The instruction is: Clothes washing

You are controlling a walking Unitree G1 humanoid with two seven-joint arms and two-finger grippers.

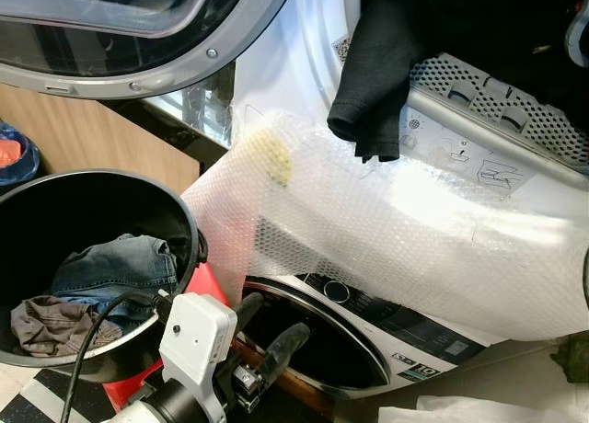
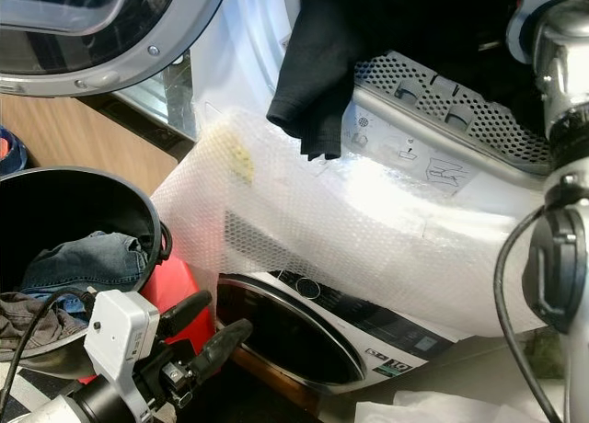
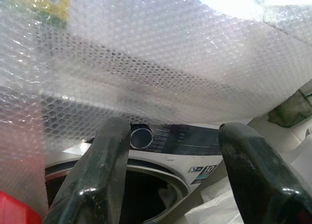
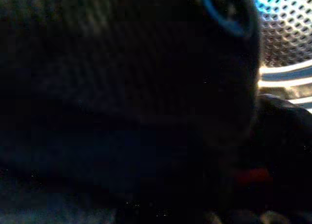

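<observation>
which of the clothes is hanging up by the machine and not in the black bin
The black garment, hanging in the open doorway of the dryer above the washing machine. The blue jeans and the brown-grey cloth both lie in the black bin.

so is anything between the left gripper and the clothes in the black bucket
Nothing visible. The left gripper, fingers open, hangs beside the black bucket, pointing at the washer opening; the jeans lie uncovered inside.

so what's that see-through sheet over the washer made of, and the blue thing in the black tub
The sheet looks like clear plastic bubble wrap: rows of small air cells, glossy where light hits. The blue garment in the tub looks like denim, faded and matte, with stitched seams; probably jeans.
</observation>
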